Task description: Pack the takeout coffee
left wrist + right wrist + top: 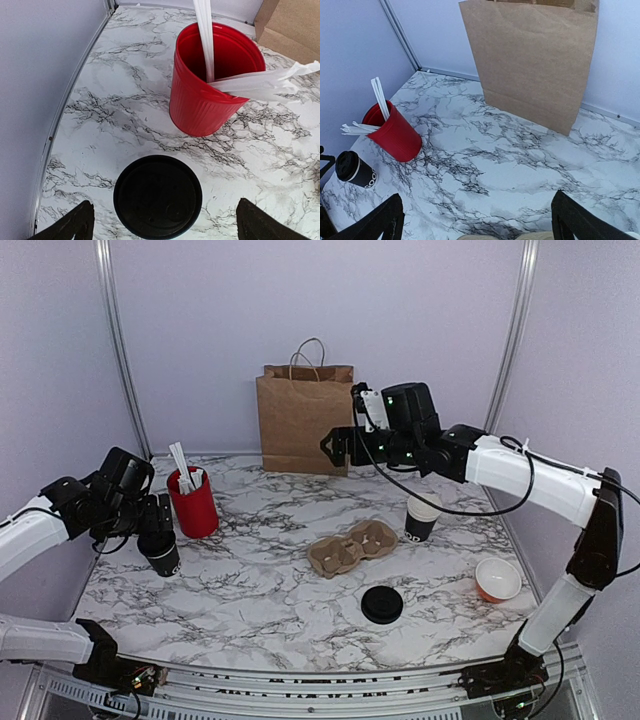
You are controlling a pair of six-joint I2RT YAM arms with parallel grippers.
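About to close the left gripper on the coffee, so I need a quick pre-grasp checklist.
1. left gripper open: ok.
2. coffee centred between its fingers: ok.
3. coffee lidded and upright: ok.
4. gap to red holder: ok, close but apart.
5. bag upright: ok; mouth open: cannot tell.
6. right gripper open, holding nothing: ok.

The left arm (40, 525) is bent low, left pincer (158, 530) aimed down, fingers (75, 225) wide apart. The right arm (520, 475) reaches high and inward, right pincer (335, 445) likewise spread.
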